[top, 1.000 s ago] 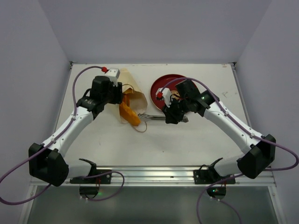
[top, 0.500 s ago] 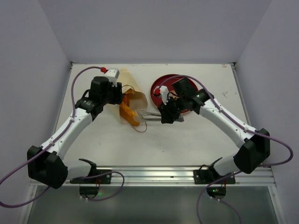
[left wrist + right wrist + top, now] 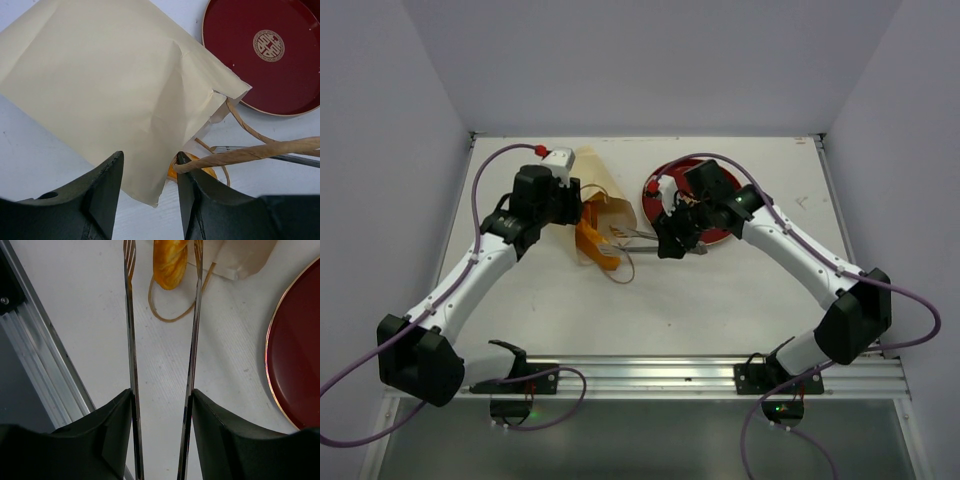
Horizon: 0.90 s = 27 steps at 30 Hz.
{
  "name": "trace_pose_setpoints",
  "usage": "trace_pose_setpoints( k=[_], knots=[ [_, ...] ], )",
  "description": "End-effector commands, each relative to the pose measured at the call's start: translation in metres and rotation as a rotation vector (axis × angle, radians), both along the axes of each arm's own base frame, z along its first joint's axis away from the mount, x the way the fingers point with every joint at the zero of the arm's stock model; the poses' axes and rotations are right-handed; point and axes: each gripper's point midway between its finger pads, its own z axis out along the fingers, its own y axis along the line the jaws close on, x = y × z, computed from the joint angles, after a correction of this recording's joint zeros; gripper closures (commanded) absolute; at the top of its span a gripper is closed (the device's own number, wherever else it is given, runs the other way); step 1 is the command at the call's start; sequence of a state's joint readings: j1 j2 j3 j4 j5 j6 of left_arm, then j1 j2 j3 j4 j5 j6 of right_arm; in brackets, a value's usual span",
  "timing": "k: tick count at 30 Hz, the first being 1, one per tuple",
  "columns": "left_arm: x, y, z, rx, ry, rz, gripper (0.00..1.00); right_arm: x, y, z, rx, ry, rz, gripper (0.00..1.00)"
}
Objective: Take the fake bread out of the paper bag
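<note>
- paper bag (image 3: 603,200) lies on its side, left of centre, mouth toward the near right.
- left gripper (image 3: 149,157): jaws apart astride the bag's edge (actual grip not discernible).
- right gripper (image 3: 161,397) clamps tongs (image 3: 131,340), tips spread.
- long orange roll (image 3: 170,262) pokes from the mouth, between the tong tips.

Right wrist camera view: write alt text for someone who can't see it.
The right gripper holds metal tongs whose tips reach either side of a long orange roll at the mouth of the paper bag. A cord handle loops on the white table, and a red plate shows at the right edge.
</note>
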<state>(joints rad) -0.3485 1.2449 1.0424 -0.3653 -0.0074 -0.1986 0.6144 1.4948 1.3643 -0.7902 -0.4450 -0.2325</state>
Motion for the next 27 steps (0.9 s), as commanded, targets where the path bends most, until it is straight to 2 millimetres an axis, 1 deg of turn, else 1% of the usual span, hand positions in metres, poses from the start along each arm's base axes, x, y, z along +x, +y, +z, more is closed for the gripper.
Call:
trace_pose_setpoints(
  k=[1, 10, 11, 12, 17, 21, 24, 25, 27],
  knots=[
    [-0.001, -0.002, 0.010, -0.011, -0.042, -0.010, 0.50, 0.012, 0.015, 0.014, 0.049, -0.026, -0.004, 0.47],
    [-0.004, -0.007, 0.011, -0.032, -0.039, -0.035, 0.50, 0.018, 0.023, 0.001, 0.015, -0.010, -0.005, 0.45],
    [-0.004, -0.007, 0.012, -0.034, -0.042, -0.038, 0.50, 0.018, 0.025, -0.003, 0.007, -0.003, -0.003, 0.44],
    [-0.004, -0.007, 0.011, -0.033, -0.041, -0.037, 0.50, 0.018, 0.026, -0.002, 0.010, 0.001, 0.000, 0.45],
    [-0.005, -0.007, 0.010, -0.035, -0.038, -0.041, 0.50, 0.008, 0.039, -0.010, -0.005, 0.027, 0.038, 0.45],
    [-0.006, -0.008, 0.010, -0.042, -0.037, -0.044, 0.50, 0.011, 0.046, -0.023, -0.050, 0.029, 0.028, 0.48],
    [-0.007, -0.007, 0.010, -0.041, -0.039, -0.041, 0.50, 0.019, 0.044, -0.028, -0.085, 0.020, 0.000, 0.55],
    [-0.008, -0.007, 0.009, -0.038, -0.037, -0.040, 0.50, 0.019, 0.044, -0.028, -0.086, 0.020, 0.001, 0.65],
    [-0.009, -0.007, 0.009, -0.040, -0.039, -0.040, 0.50, 0.021, 0.043, -0.026, -0.086, 0.005, -0.002, 0.74]
  ],
)
